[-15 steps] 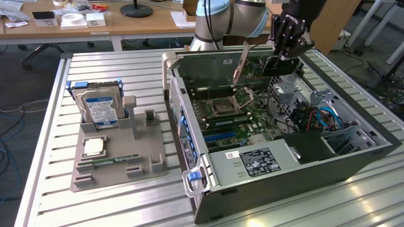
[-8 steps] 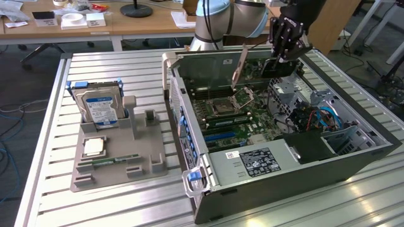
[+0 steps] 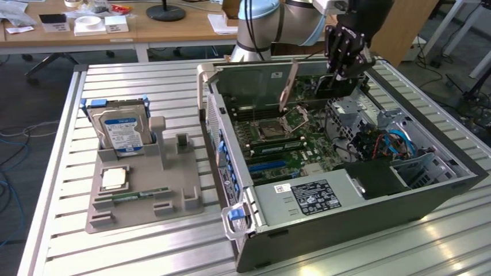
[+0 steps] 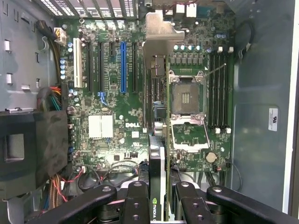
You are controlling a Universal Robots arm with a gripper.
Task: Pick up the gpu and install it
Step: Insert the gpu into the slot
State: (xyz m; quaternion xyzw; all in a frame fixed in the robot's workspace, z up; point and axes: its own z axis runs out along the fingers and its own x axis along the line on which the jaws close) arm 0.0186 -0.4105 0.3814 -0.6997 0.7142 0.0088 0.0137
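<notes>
1. wrist view: gripper [image 4: 159, 203] clenched on the gpu [image 4: 157, 158], held edge-on above the motherboard [image 4: 107, 126].
2. step: install, card not yet seated.
3. seating likely calls for lining its edge over the motherboard's blue slot [image 4: 123, 67].

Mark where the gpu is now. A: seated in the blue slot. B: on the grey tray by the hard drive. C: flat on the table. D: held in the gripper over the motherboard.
D: the gpu stands edge-on in the gripper above the motherboard; the blue slot is bare.
</notes>
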